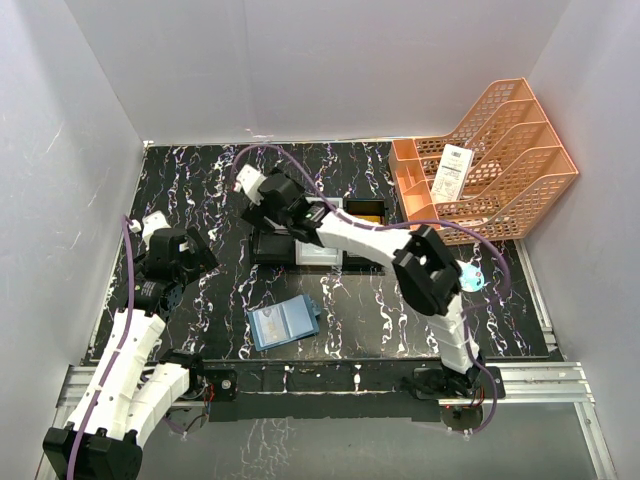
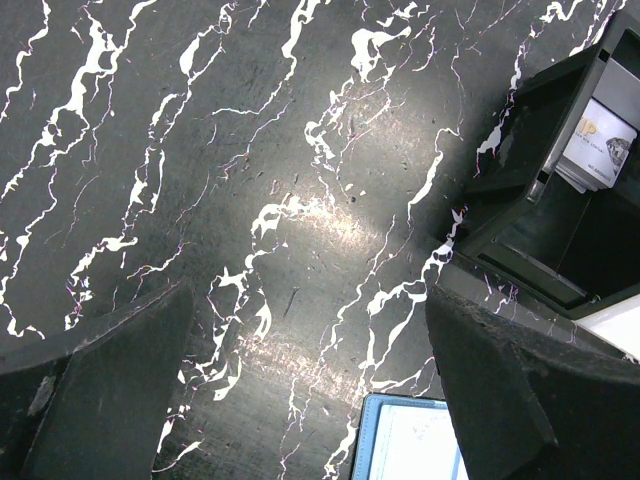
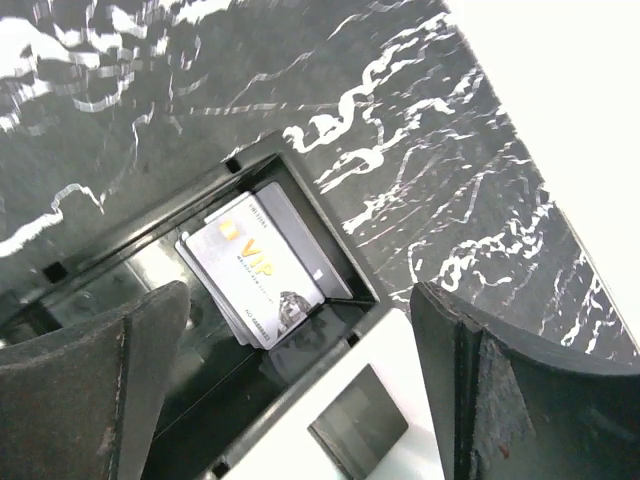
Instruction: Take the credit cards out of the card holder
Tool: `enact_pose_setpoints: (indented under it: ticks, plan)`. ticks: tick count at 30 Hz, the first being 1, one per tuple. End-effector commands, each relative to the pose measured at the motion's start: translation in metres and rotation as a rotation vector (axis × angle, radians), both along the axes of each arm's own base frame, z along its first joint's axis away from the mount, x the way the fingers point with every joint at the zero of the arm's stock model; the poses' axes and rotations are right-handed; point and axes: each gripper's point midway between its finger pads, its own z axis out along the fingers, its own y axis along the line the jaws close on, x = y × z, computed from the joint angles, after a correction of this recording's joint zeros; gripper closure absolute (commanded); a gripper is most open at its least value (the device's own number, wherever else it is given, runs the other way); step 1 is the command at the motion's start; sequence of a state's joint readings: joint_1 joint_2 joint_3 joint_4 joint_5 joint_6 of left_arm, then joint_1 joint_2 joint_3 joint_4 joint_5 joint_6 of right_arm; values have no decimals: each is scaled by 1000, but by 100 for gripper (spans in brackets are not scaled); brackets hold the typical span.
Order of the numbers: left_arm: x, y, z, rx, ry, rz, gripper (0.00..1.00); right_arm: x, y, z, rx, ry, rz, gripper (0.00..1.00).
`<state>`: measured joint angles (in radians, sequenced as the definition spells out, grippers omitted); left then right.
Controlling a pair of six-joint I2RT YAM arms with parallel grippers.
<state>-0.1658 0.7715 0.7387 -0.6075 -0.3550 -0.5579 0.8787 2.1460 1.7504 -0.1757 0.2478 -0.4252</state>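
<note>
The teal-blue card holder (image 1: pixel 283 322) lies open on the black marbled table, pale pockets up; its corner shows in the left wrist view (image 2: pixel 408 442). A stack of greyish credit cards (image 3: pixel 255 270) with a VIP card on top lies in the black end compartment of the tray (image 1: pixel 262 247). A dark card (image 3: pixel 358 430) lies in the white compartment and a gold card (image 1: pixel 365 210) in the far one. My right gripper (image 3: pixel 300 335) is open and empty above the tray's left end (image 1: pixel 252 190). My left gripper (image 2: pixel 310 345) is open and empty over bare table, left of the tray (image 1: pixel 172 255).
An orange file rack (image 1: pixel 490 170) stands at the back right with a white barcoded slip (image 1: pixel 452 172) in it. A white-and-light-blue oval case (image 1: pixel 472 278) lies by the right arm. White walls enclose the table on three sides.
</note>
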Motion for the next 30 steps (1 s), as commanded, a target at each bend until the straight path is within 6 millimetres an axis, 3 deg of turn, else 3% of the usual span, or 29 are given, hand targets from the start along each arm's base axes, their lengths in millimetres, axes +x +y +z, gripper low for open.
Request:
enact_pose_setpoints:
  ticks: [1, 8, 11, 17, 20, 24, 30]
  plan:
    - [2, 3, 8, 7, -21, 7, 1, -6, -12, 99, 393, -51, -157, 5]
    - [2, 2, 7, 7, -16, 3, 1, -57, -42, 134, 704, 95, -218, 4]
    - [2, 2, 6, 8, -12, 2, 1, -79, -51, 129, 757, 176, -208, 2]
    - [2, 2, 5, 7, -8, 3, 1, -156, -48, 134, 971, 381, 58, 2]
    - [2, 2, 5, 8, -6, 2, 1, -182, -51, 116, 1080, 545, 68, 2]
    - [2, 2, 5, 9, -5, 2, 1, -213, -34, 72, 1009, 797, 46, 2]
    - [2, 2, 5, 8, -3, 1, 1, -249, -19, -4, 804, 812, -230, 12]
